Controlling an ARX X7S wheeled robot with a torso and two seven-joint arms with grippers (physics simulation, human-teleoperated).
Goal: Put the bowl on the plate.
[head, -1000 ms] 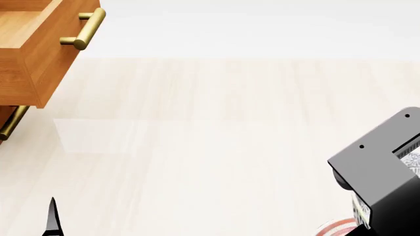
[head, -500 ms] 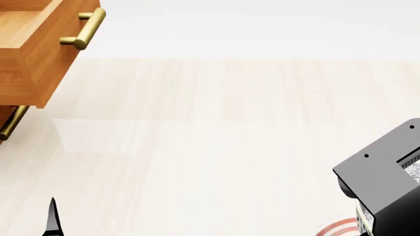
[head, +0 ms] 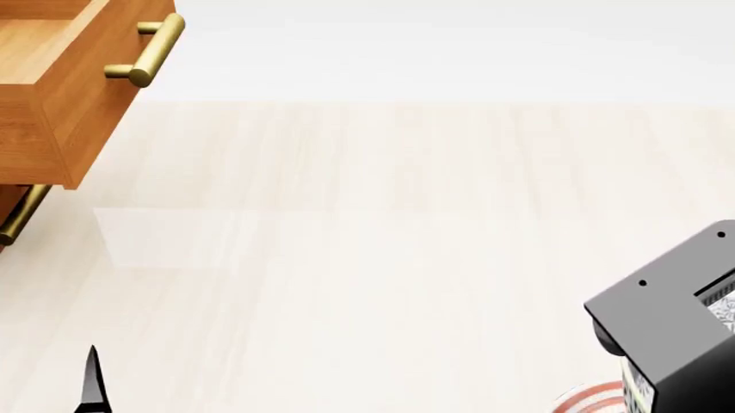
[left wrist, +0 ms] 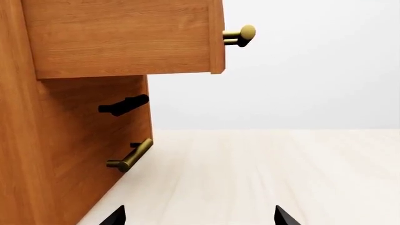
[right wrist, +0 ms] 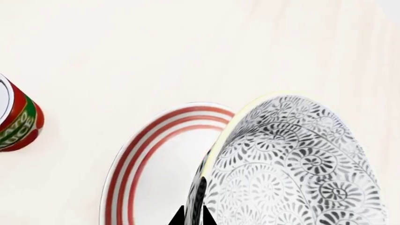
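Note:
In the right wrist view the grey floral bowl (right wrist: 293, 164) hangs tilted over the white plate (right wrist: 147, 173) with red rings. My right gripper (right wrist: 193, 216) is shut on the bowl's rim, one fingertip on each side of the wall. In the head view the right arm's black housing (head: 677, 335) sits at the lower right, a sliver of the bowl (head: 724, 308) shows in it, and a bit of the plate's red rim (head: 588, 400) peeks out below. My left gripper (left wrist: 198, 216) is open over bare tabletop; one of its fingertips (head: 92, 383) shows at the head view's lower left.
A red and green can (right wrist: 18, 119) stands on the table beside the plate. A wooden cabinet (left wrist: 69, 140) with a pulled-out drawer (head: 69, 77) and brass handles (head: 150, 50) stands at the left. The light wood tabletop (head: 379, 241) stretches between the arms.
The right arm's housing has sunk lower and slightly rightward in the head view over the last second. The left gripper's fingertip has not moved.

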